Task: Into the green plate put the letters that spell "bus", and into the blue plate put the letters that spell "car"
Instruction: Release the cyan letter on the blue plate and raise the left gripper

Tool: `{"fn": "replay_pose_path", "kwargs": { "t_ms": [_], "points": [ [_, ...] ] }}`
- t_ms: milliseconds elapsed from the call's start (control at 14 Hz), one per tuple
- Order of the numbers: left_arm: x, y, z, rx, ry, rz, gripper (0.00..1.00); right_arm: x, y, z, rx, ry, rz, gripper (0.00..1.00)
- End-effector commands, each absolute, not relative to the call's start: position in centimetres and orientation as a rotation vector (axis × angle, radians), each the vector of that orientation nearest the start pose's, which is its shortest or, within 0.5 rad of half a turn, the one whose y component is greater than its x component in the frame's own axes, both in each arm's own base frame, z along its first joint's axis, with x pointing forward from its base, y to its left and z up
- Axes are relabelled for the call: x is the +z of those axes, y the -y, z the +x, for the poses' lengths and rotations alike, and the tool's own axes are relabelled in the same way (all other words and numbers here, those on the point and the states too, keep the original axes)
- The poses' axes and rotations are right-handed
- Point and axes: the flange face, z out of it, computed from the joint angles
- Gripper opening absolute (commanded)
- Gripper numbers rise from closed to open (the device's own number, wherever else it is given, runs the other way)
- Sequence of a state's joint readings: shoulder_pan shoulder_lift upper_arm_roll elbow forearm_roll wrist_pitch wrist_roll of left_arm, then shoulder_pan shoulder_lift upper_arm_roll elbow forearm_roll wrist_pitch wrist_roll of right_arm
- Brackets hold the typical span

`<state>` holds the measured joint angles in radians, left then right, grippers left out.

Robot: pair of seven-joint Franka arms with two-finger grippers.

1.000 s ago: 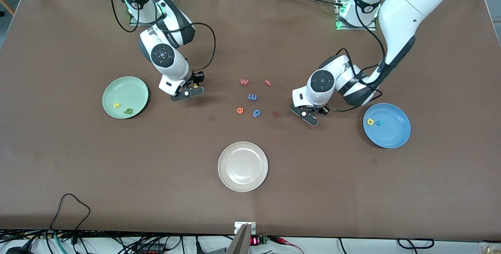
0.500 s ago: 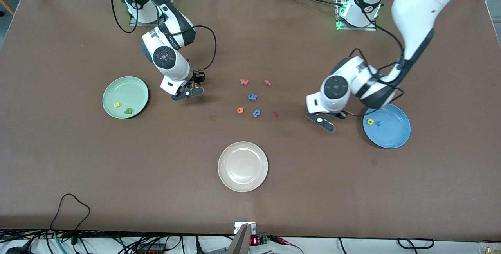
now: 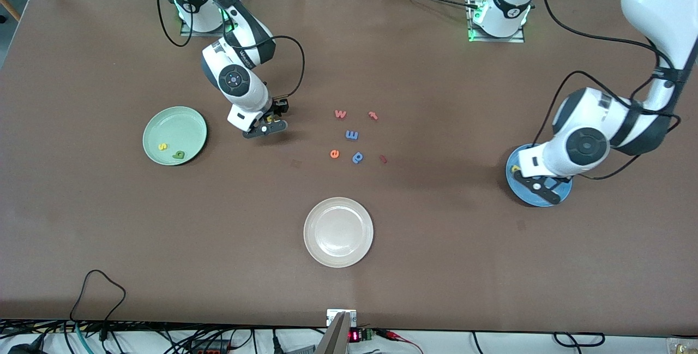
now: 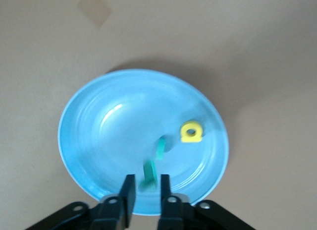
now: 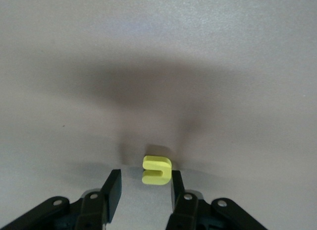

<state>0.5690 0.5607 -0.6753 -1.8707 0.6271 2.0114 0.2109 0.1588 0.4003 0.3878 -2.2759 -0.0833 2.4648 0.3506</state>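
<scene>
Left hand (image 4: 145, 198) hung over the blue plate (image 4: 99, 141), which sat well in from the bench edge at the left arm's end. Fingers stood only a sliver apart with a teal letter (image 4: 149, 173), blurred, at the gap; cannot tell if it was gripped or dropping free. A second teal letter (image 4: 161, 147) and the yellow "a" (image 4: 191, 132) lay in that plate. Judgement: this was the release of the last "car" letter, so that word looked about done.

Right hand (image 5: 142, 190) was low over bare bench beside the green plate (image 3: 174, 135), on that plate's side toward the bench middle. Its fingers were partly open and the yellow "s" (image 5: 157, 170) sat against one finger tip; cannot tell whether it was gripped or lying on the bench. The yellow "u" (image 3: 162, 147) and green "b" (image 3: 178, 154) lay in the green plate.

Next probably: left hand opens fully and lifts clear; right hand needs a firm pinch on the "s", then carry it over the green plate and drop. Spare letters (image 3: 352, 135) lay mid-bench, white plate (image 3: 338, 232) nearer the camera, both to be left alone.
</scene>
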Motion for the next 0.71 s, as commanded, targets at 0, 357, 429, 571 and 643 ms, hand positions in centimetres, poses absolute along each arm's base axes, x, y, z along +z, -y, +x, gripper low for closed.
{"fn": "replay_pose_path", "kwargs": {
  "t_ms": [0,357,429,571,643],
  "points": [
    [24.9,3.4,60.4,0.369,-0.987,-2.79,1.0,17.6,-26.9,43.5,0.311,0.351,-3.096,0.49],
    [28.5,5.4,60.7,0.335,-1.006,-2.783,1.0,17.1,-26.9,43.5,0.321,0.336,-3.096,0.48],
    [31.0,5.3,61.2,0.343,-0.968,-2.801,1.0,17.1,-26.9,43.5,0.315,0.336,-3.094,0.48],
    [36.4,3.4,62.7,0.404,-0.837,-2.894,1.0,16.8,-26.9,43.5,0.312,0.334,-3.091,0.48],
    [39.0,2.7,63.2,0.43,-0.787,-2.93,1.0,16.8,-27.0,43.5,0.305,0.333,-3.089,0.48]
  ]
}}
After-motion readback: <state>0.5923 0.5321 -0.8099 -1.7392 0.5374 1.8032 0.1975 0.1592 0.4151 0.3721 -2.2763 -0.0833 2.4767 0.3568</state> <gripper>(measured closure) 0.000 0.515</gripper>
